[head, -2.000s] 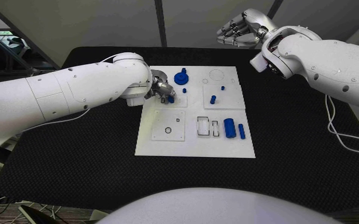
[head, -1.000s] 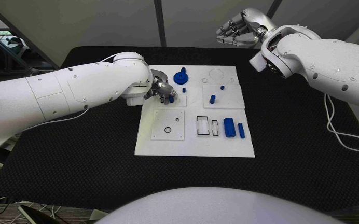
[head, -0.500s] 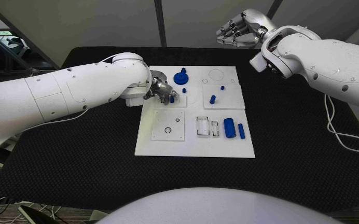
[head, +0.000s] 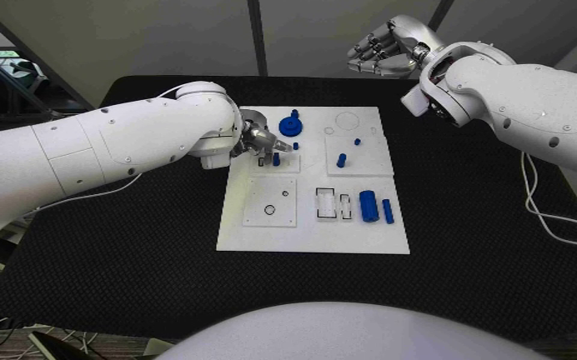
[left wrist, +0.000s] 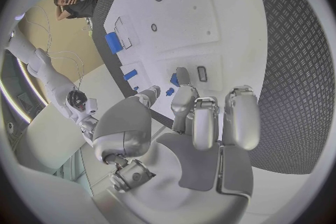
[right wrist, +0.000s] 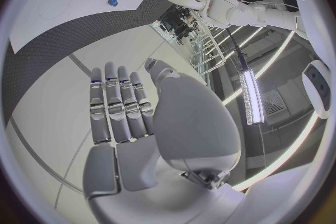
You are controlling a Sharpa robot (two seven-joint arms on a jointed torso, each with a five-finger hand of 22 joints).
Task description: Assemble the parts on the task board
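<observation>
While over the task board (head: 313, 239), left hand (head: 256, 143) is just beside a blue peg (head: 275, 159) — right hand (head: 383, 47) raised, fingers curled, empty

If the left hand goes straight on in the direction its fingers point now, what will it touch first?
Most likely the small blue peg just beyond the left hand, over the task board. In the left wrist view the fingertips lie right beside this peg; depth is unclear, so contact may exist already.
</observation>
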